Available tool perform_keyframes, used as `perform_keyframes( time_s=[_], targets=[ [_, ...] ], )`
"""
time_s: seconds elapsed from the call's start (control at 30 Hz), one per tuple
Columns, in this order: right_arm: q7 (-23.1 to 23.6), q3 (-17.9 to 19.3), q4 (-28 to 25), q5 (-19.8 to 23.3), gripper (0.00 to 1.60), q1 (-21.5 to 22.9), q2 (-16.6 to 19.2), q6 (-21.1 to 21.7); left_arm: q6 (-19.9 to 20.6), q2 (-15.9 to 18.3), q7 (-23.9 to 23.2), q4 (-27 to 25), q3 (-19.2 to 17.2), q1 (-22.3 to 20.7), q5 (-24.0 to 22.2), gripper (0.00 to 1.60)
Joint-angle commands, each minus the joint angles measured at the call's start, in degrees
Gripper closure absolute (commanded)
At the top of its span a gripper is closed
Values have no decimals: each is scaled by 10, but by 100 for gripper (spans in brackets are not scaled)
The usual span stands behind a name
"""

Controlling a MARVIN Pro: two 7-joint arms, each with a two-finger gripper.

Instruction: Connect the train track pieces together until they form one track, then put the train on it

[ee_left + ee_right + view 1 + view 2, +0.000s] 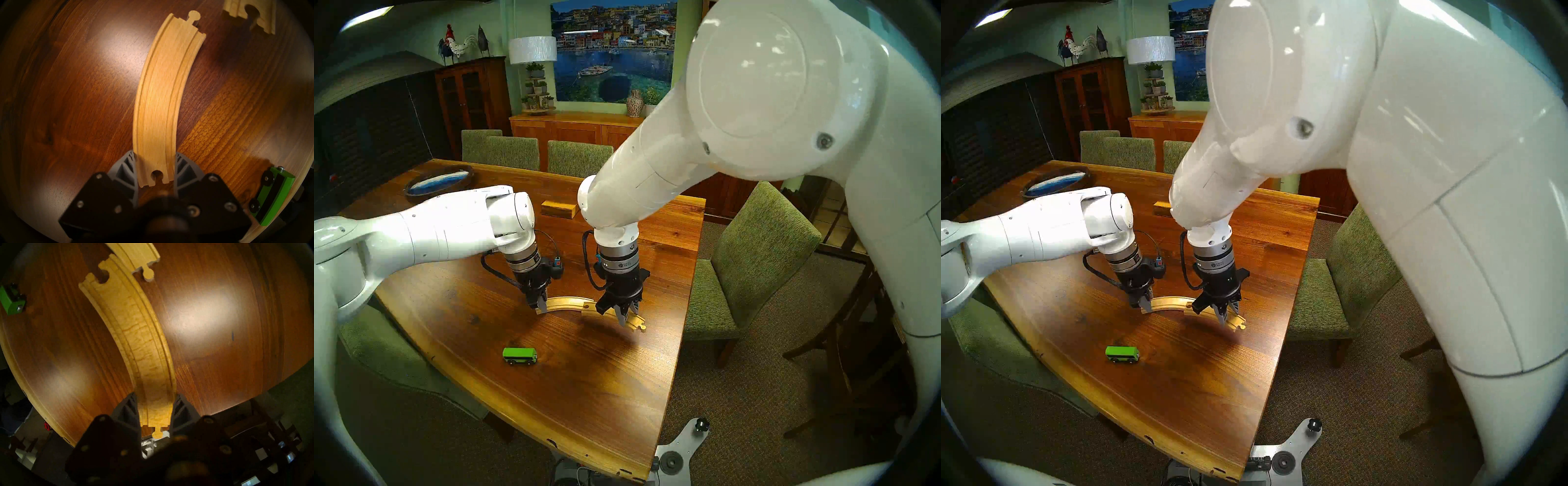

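On the left, the left gripper point(540, 307) points straight down and pinches the socket end of the left track piece point(563, 302), which lies flat on the table point(619, 390) with its long axis running rightward to a round peg point(194, 15). Further right, the right gripper point(628, 314) is clamped across the peg end of the right track piece point(136, 331), which seems to hang just above the wood. Its socket point(102, 277) sits just beside the left piece's peg, offset sideways and not yet joined; the right arm looks better placed to close that gap. The green train point(520, 355) stands well apart, nearer the table's near edge.
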Motion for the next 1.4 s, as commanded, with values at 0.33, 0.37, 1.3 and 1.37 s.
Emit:
perform_keyframes(
  time_s=[0.33,0.37,1.3,1.37],
  targets=[
    [-161,27,-53,110,160,54,1,-14,-1,-1,0,0,-8,-11,0,160],
    [-169,29,-56,110,160,55,1,-18,-1,-1,0,0,-8,-11,0,160],
    [-242,76,-73,110,160,50,14,-42,-1,-1,-1,1,-9,-10,2,160],
    [-244,78,-74,110,160,49,18,-43,-1,-1,-1,0,-9,-10,2,160]
  ],
)
